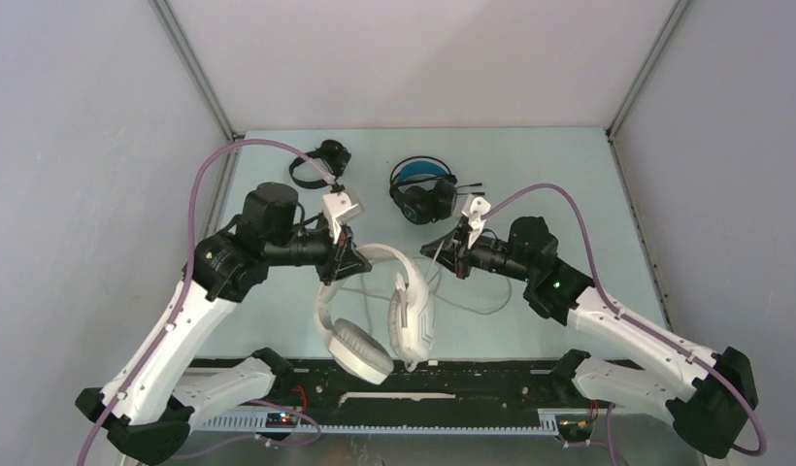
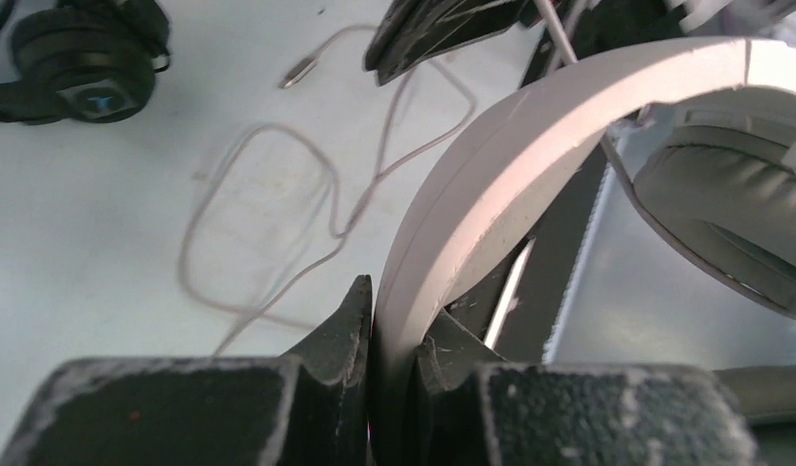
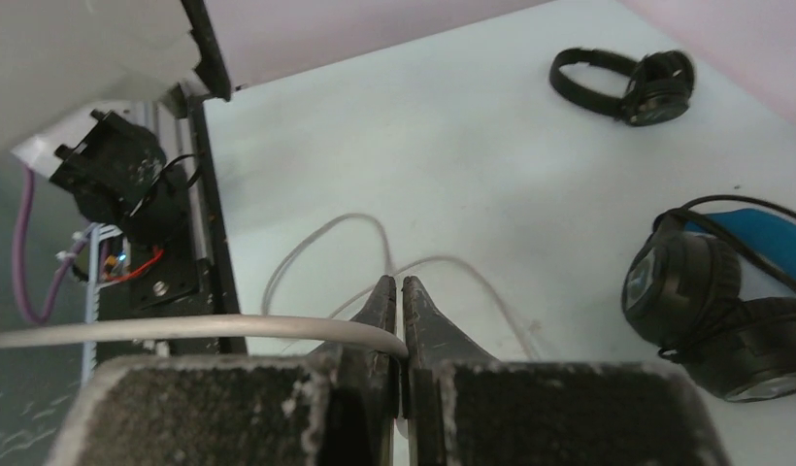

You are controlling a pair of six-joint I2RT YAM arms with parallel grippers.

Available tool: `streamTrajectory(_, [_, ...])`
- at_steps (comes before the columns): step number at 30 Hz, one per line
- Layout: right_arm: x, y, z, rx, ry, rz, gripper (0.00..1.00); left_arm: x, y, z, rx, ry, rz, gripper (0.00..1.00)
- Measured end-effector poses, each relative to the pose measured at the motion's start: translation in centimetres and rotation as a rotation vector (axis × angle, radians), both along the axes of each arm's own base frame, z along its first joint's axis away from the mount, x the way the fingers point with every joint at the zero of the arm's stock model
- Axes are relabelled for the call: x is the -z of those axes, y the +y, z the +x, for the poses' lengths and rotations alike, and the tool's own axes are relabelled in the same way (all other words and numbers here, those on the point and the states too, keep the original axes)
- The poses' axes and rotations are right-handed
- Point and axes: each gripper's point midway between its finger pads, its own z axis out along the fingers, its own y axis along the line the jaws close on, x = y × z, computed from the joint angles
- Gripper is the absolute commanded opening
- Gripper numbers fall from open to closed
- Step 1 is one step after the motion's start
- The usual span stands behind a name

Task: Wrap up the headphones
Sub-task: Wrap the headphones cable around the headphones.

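The white over-ear headphones (image 1: 380,311) hang off the table near the front edge. My left gripper (image 1: 353,254) is shut on their white headband (image 2: 491,184), lifting it. Their grey ear cushion (image 2: 734,204) shows at the right of the left wrist view. My right gripper (image 1: 443,250) is shut on their white cable (image 3: 200,328), which runs off left; more cable (image 2: 268,194) lies looped on the table. The black pair with blue headband (image 1: 421,192) lies at the back centre. The small all-black pair (image 1: 321,160) lies at the back left.
Grey walls enclose the pale table on three sides. A black rail (image 1: 452,374) with the arm bases runs along the front edge. The blue-banded pair (image 3: 719,311) sits behind my right gripper.
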Motion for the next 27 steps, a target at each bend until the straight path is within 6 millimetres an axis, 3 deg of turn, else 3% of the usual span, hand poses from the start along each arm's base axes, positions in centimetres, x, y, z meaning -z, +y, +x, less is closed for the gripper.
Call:
streamTrajectory(6, [0.3, 0.2, -1.9, -0.076, 0.110, -0.072, 0.00, 1.5, 1.9, 0.7, -0.003, -0.175, 0.198, 0.00])
streamTrajectory(14, [-0.7, 0.1, -4.7, -0.166, 0.249, -0.140, 0.00, 2.3, 5.3, 3.6, -0.134, -0.318, 0.391, 0.00])
streamTrajectory(21, [-1.6, 0.4, -6.5, -0.226, 0.424, -0.135, 0.00, 1.7, 7.0, 5.8, -0.253, -0.403, 0.475, 0.00])
streamTrajectory(27, [-3.1, 1.0, -7.6, -0.287, 0.515, -0.072, 0.03, 1.8, 7.5, 6.6, -0.302, -0.444, 0.481, 0.00])
